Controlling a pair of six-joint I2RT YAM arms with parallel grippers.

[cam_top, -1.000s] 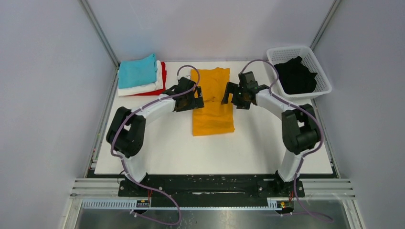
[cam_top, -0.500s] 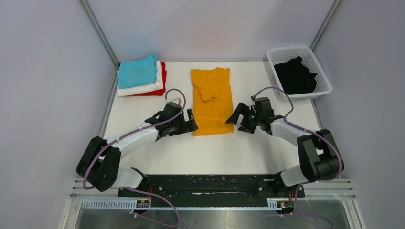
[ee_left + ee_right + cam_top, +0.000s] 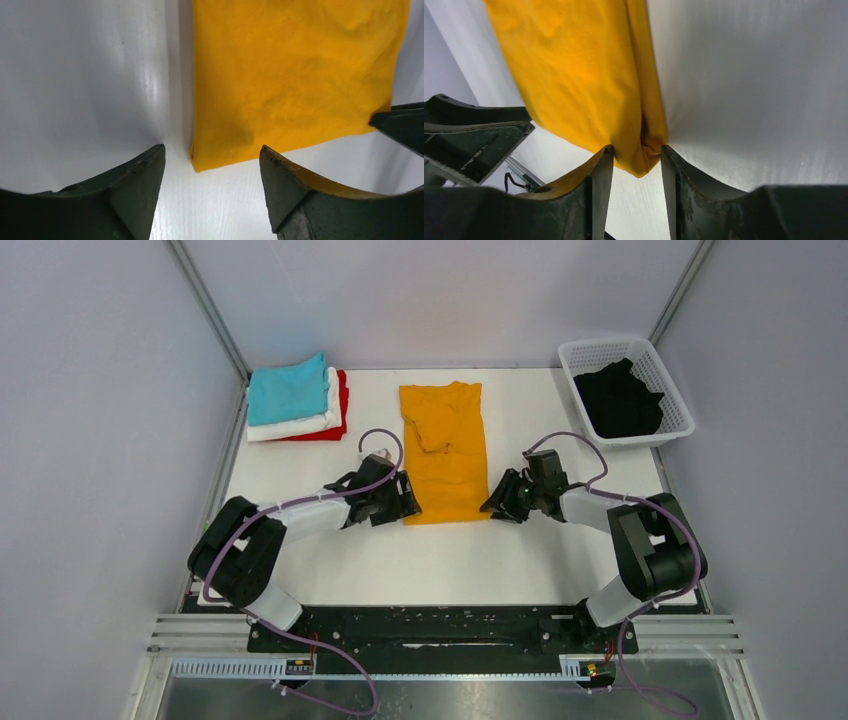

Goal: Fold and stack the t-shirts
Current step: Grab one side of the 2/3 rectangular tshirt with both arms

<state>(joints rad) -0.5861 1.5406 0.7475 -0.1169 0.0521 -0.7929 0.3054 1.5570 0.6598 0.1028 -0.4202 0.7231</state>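
Grey walls [image 3: 100,440] close in a white table [image 3: 330,570], and on it the mustard-orange t-shirt [image 3: 445,455] lies flat as a long narrow strip running from the centre toward 12 o'clock, its sides apparently already folded in, with some loose cloth rumpled near the collar end. That shape explains where the arms are. The left gripper [image 3: 212,150] sits low at the strip's 7 o'clock corner, jaws standing wide with the corner lying in the gap and touching neither finger, lined up to close on it. The right gripper [image 3: 634,150] mirrors it at the 5 o'clock corner, jaws drawn in narrow around the bunched corner, the cloth touching both inner faces; whether it is truly pinched I cannot tell. Taking both near corners at once looks like the set-up for carrying the near hem up toward 12 o'clock, halving the strip into a stackable packet, and two matched grips would keep the hem straight. At 10 o'clock a finished pile waits with the teal t-shirt [image 3: 288,390] on top, the white t-shirt [image 3: 300,425] under it and the red t-shirt [image 3: 340,400] at the bottom, set well apart from the working area so that folding does not disturb it. At 2 o'clock the black t-shirt [image 3: 618,400] lies crumpled in the basket [image 3: 600,346], not yet folded.
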